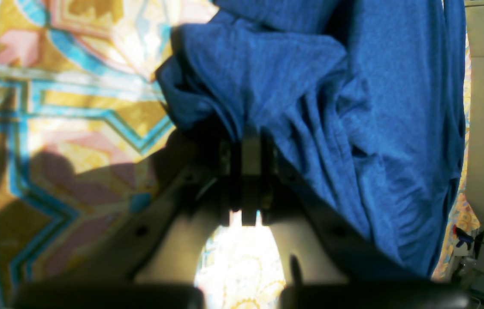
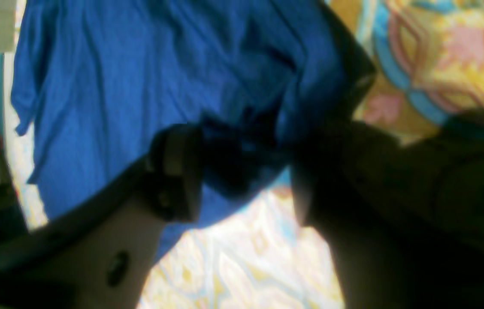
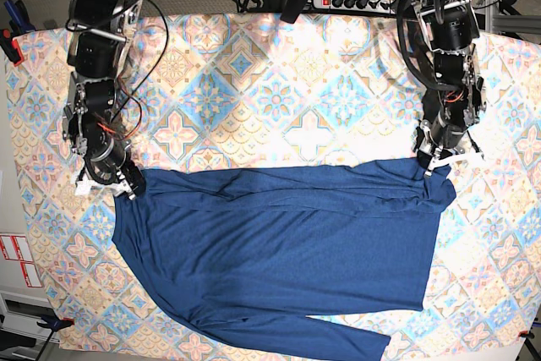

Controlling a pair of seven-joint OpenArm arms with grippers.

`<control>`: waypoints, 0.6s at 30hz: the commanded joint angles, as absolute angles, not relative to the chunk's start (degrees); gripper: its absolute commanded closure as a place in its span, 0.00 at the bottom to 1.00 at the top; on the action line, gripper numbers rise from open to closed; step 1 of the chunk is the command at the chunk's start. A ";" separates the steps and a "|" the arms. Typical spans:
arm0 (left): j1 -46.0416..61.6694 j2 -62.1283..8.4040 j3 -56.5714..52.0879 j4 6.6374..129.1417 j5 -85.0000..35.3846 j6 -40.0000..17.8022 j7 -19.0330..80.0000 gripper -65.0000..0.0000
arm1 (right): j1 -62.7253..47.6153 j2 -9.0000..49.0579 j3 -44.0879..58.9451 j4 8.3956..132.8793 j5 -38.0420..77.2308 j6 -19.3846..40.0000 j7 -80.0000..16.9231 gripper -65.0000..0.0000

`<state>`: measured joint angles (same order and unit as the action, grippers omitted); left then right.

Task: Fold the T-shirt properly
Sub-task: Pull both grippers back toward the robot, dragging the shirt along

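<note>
Two grippers at T-shirt (image 3: 279,251) top corners; shirt spread across lower-centre frame on tablecloth (image 3: 279,82). Left gripper (image 1: 250,141) clamped on cloth. Right gripper (image 2: 242,176) jaws apart w/ fabric between, not pinched. Risk: lifting now drags one corner only, skews fold.

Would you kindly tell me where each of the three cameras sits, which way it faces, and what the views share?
Left wrist: rides the left arm, looking along the shut left pincer that pinches the T-shirt over the tablecloth.
Right wrist: rides the right arm, looking past the open right pincer, shirt fabric bunched between its fingers.
Base: overhead, looking down on both arms at the upper corners of the spread T-shirt.
Shared: all show the blue T-shirt on the patterned tablecloth; the base view also shows both pincers.
</note>
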<state>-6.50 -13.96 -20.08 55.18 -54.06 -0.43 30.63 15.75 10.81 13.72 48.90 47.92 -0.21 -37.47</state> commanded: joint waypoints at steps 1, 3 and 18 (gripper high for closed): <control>-6.99 -14.29 -20.09 55.69 -53.67 -0.22 31.16 1.00 | 16.92 11.30 13.67 48.66 47.87 -0.04 -37.76 0.65; -6.99 -14.29 -20.00 55.69 -53.67 -0.22 31.16 1.00 | 17.98 11.30 14.02 47.16 47.87 -0.04 -37.67 0.78; -3.03 -17.45 -19.65 62.46 -53.41 -0.31 31.34 1.00 | 15.96 14.55 18.68 51.38 48.04 -0.04 -38.11 0.99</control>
<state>-1.74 -16.03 -19.51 61.01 -53.36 0.16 32.16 14.74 14.24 18.72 50.68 47.44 -0.71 -38.46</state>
